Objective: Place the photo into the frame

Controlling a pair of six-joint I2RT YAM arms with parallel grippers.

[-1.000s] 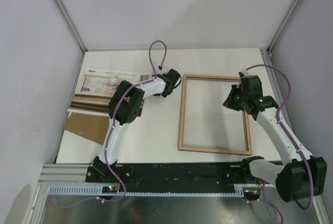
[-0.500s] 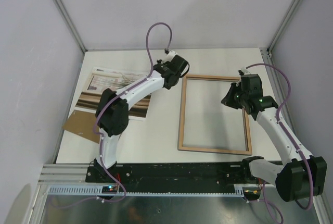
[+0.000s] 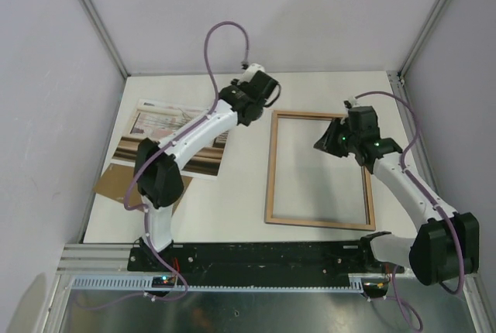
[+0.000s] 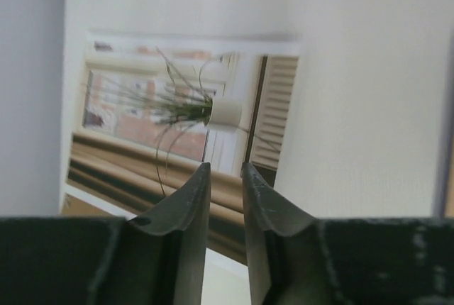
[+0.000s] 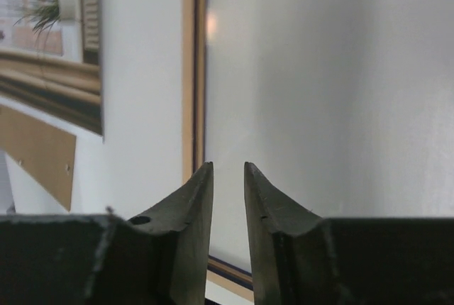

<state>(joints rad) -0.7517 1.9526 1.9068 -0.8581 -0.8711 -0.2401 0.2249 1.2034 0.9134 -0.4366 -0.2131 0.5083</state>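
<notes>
Photo pick-up is judged not yet done: the photo (image 3: 143, 128) is seen face up at left of the table (image 3: 232, 193), the frame (image 3: 270, 170) at centre-right (wood side up), left end effector (image 4: 225, 167) and right end effector (image 5: 225, 167) slightly parted, gripping nothing; an edge grasp is called for next.

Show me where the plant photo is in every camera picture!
Top view: the photo lies at the left, partly under the left arm.
Left wrist: the photo fills the middle-left.
Right wrist: the photo sits in the top left corner.
Shared landmark: the brown cardboard by the photo's curtain edge, also in the right wrist view.
</notes>
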